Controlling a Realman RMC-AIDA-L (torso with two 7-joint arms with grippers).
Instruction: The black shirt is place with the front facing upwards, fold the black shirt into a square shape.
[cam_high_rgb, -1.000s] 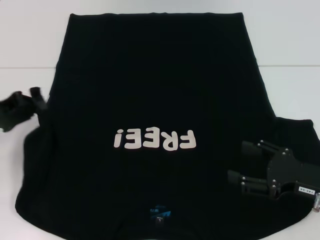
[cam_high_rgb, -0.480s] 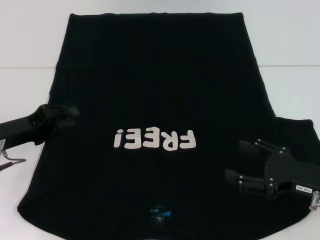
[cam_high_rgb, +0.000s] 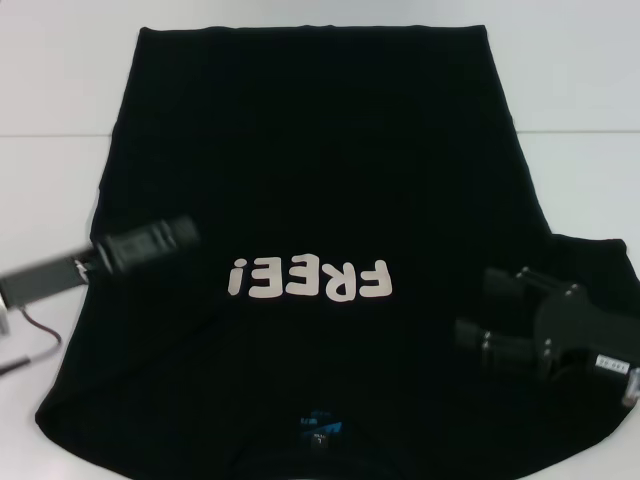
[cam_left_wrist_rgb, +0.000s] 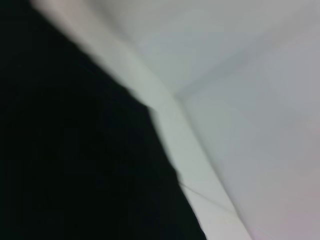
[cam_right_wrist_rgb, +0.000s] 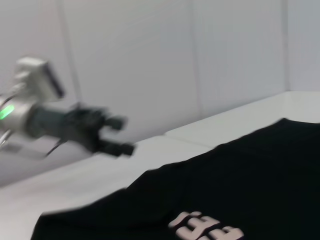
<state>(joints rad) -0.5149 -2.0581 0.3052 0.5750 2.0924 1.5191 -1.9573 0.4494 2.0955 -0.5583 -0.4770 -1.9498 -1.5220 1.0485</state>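
Note:
The black shirt (cam_high_rgb: 320, 150) lies flat on the white table (cam_high_rgb: 60, 90), front up. Its white "FREE!" letters (cam_high_rgb: 306, 279) read upside down to me, and a blue neck label (cam_high_rgb: 318, 430) sits at the near edge. My left gripper (cam_high_rgb: 160, 240) hovers over the shirt's left side, level with the letters. In the right wrist view this left gripper (cam_right_wrist_rgb: 120, 135) shows its two fingers apart with nothing between them. My right gripper (cam_high_rgb: 478, 308) stands open over the shirt by the right sleeve (cam_high_rgb: 590, 265), holding nothing. The left wrist view shows only the shirt's edge (cam_left_wrist_rgb: 75, 150), table and wall.
White table surface (cam_high_rgb: 580, 90) surrounds the shirt on the left, right and far sides. A thin cable (cam_high_rgb: 35, 345) hangs from the left arm near the table's left front. A pale wall (cam_right_wrist_rgb: 175, 60) stands behind the table.
My left gripper has swung rightward from off the shirt's left edge to over the cloth. The shirt's left sleeve bulge has drawn inward. The right gripper has barely shifted.

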